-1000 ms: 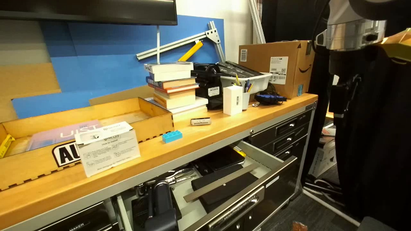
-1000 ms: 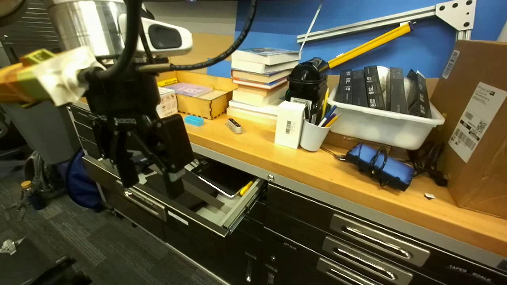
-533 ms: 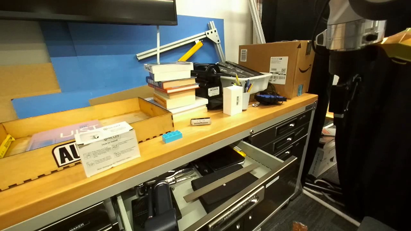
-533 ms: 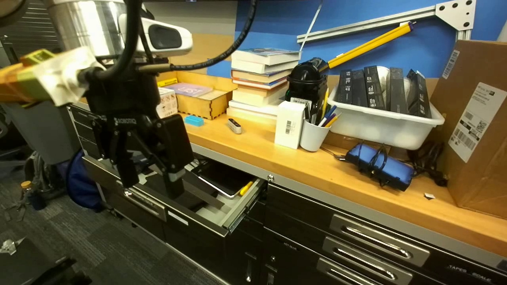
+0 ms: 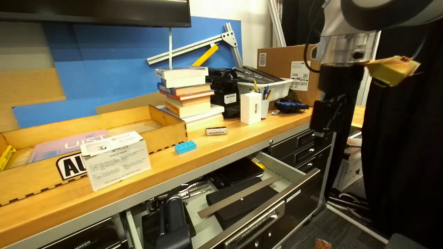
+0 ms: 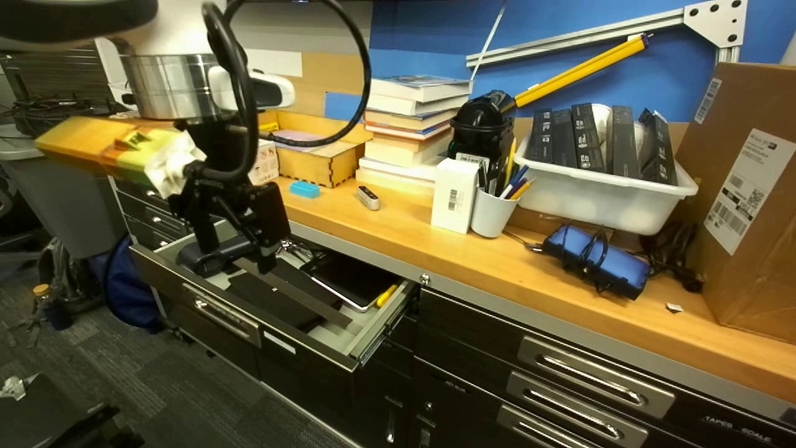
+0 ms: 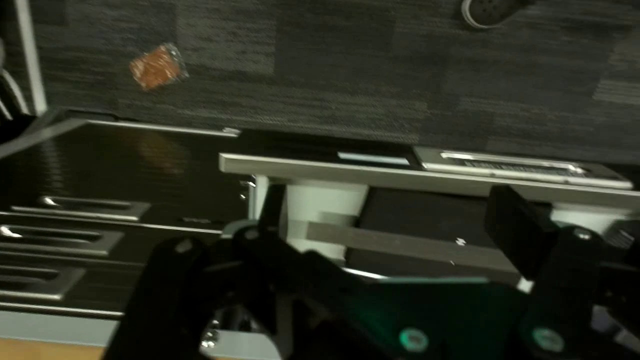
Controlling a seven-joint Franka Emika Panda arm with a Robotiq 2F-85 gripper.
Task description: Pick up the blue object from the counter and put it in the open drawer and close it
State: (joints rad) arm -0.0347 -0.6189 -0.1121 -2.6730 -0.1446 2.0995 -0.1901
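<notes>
The blue object [image 5: 185, 147] is a small bright-blue studded block on the wooden counter [image 5: 238, 136], near the front edge. It also shows in an exterior view [image 6: 305, 189] and is out of view in the wrist view. The drawer [image 5: 297, 185] is pulled open, its black front and bar handle outward; it also shows in the wrist view [image 7: 310, 169]. My gripper [image 6: 239, 255] points down above the drawer area, higher than and in front of the blue object. In the wrist view my gripper [image 7: 390, 200] has its fingers wide apart with nothing between them.
A white box [image 5: 116, 160] and a wooden tray [image 5: 169, 133] stand beside the block. A small grey device [image 6: 368, 198], stacked books [image 6: 407, 143], a white upright box [image 6: 454, 196] and a pen cup [image 6: 491, 214] stand along the counter. The drawer holds a dark case [image 5: 242, 204] and tools.
Still at first, the arm then moves: left and slightly down in an exterior view, farther from the camera in an exterior view. The block and drawer have not moved.
</notes>
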